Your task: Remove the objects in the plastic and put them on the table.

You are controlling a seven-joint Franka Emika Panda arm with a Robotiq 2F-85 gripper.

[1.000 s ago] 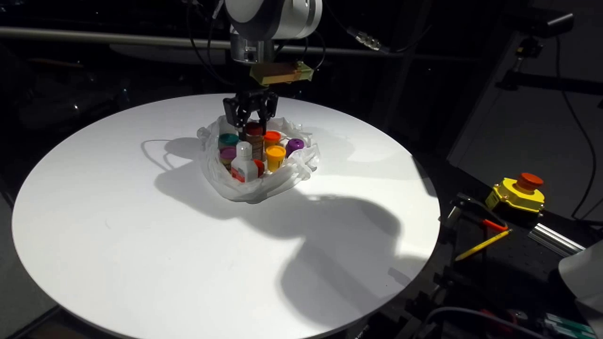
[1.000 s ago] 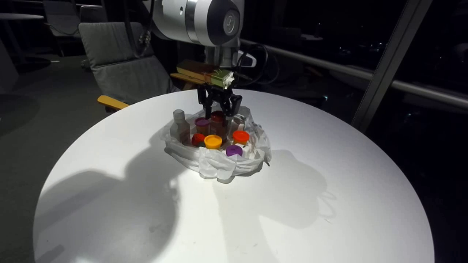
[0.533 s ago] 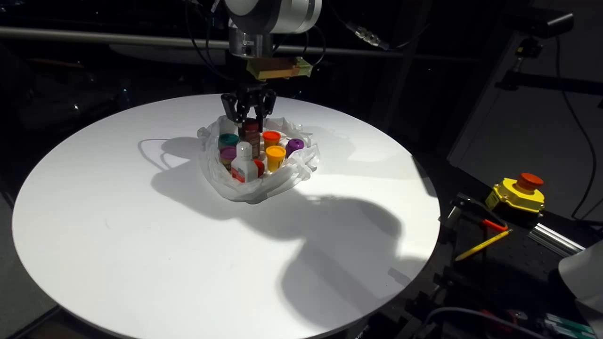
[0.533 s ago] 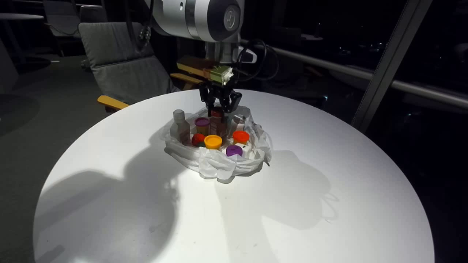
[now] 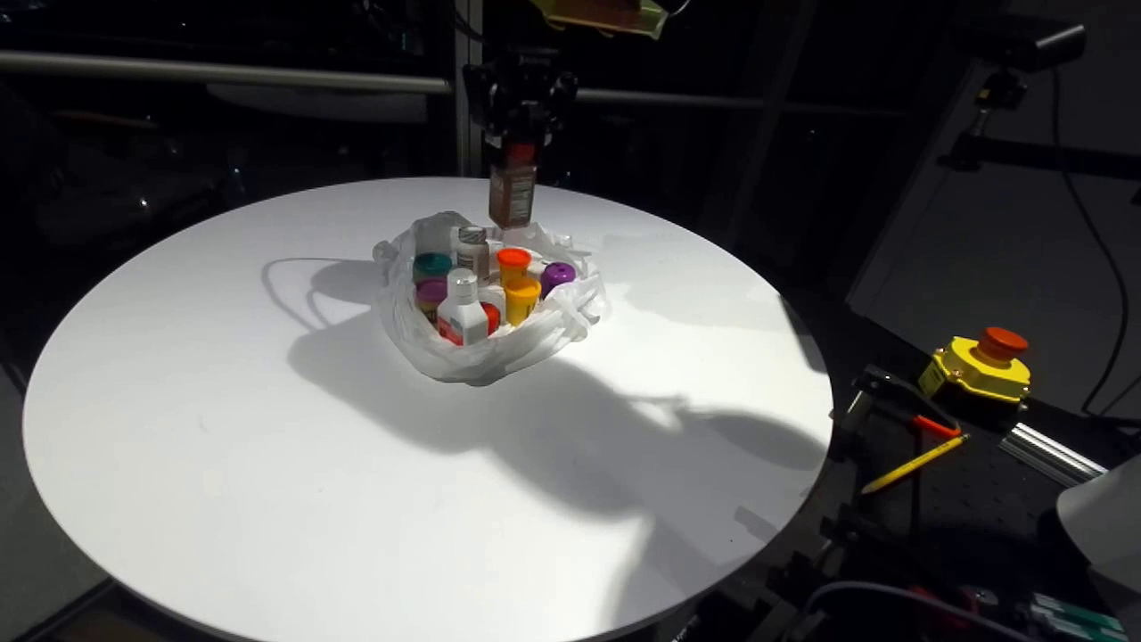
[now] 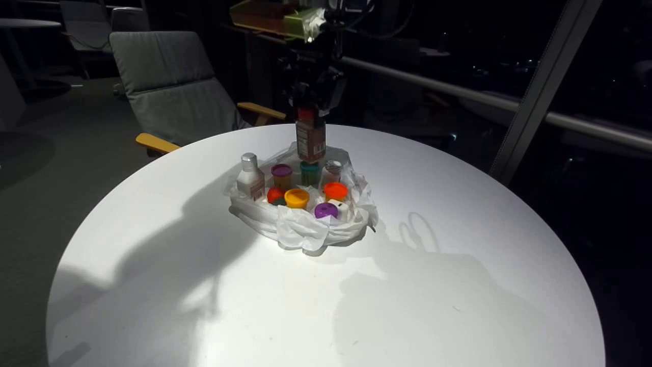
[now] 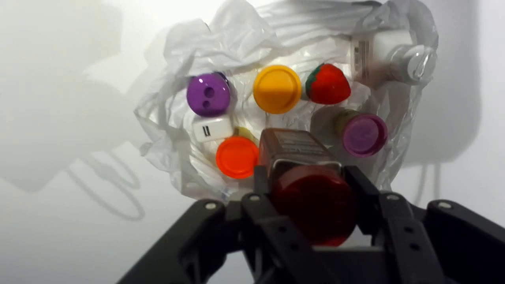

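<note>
The red-capped, square-sided bottle with brown contents (image 5: 513, 194) hangs nearly upright in the air, above the thin, whitish, wrinkled plastic bag (image 5: 463, 364). The black fingers (image 7: 361, 199) pinch this bottle from both sides at its cap.

In an exterior view the bag lies open on the far half of the round, smooth white tabletop (image 5: 267, 490). Inside it, at the left, sit a tub with a teal lid (image 5: 432, 265) and, nearer, a tub with a purple lid (image 5: 431, 291); just to the right of these, on the near side, stands a white bottle with a pale cap and red marking (image 5: 463, 319). A red strawberry-shaped piece with green leaves (image 7: 329, 84) lies just beside it. Toward the middle are a tub with a yellow lid (image 5: 522, 301) and, farther off, a tub with an orange-red lid (image 5: 513, 261); left of the latter stands a small bottle with a grey cap (image 5: 472, 252). At the right is a shiny round purple piece (image 5: 558, 276), next to a small white block with black marks (image 7: 213, 130).

Right of the tabletop are a yellow box with a red button (image 5: 979, 373) and a yellow pencil (image 5: 914, 464).
</note>
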